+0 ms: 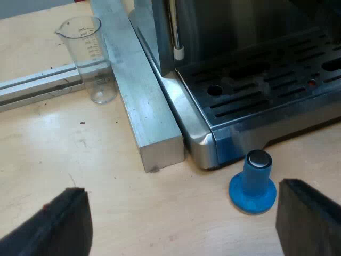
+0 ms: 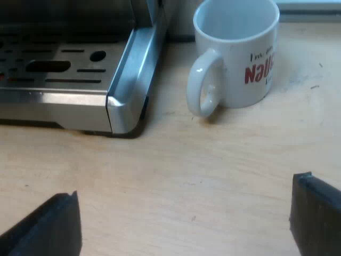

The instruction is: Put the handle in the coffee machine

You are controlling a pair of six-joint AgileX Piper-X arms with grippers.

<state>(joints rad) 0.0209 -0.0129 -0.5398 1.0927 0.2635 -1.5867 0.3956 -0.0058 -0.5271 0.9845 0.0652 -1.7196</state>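
One steel espresso machine (image 1: 240,32) bears a slotted tray (image 1: 272,88).

The coffee machine (image 1: 200,133) stands on the pale wooden tabletop (image 1: 80,154). It has a brushed-steel body with rounded corners at the base. Its drip tray (image 1: 266,90) is a dark metal grate cut with long slots and round holes. A thin steam pipe (image 1: 175,26) with a white tip hangs straight down over one corner of the tray. The right wrist view shows the other base corner (image 2: 125,90), sitting flat on the wood.
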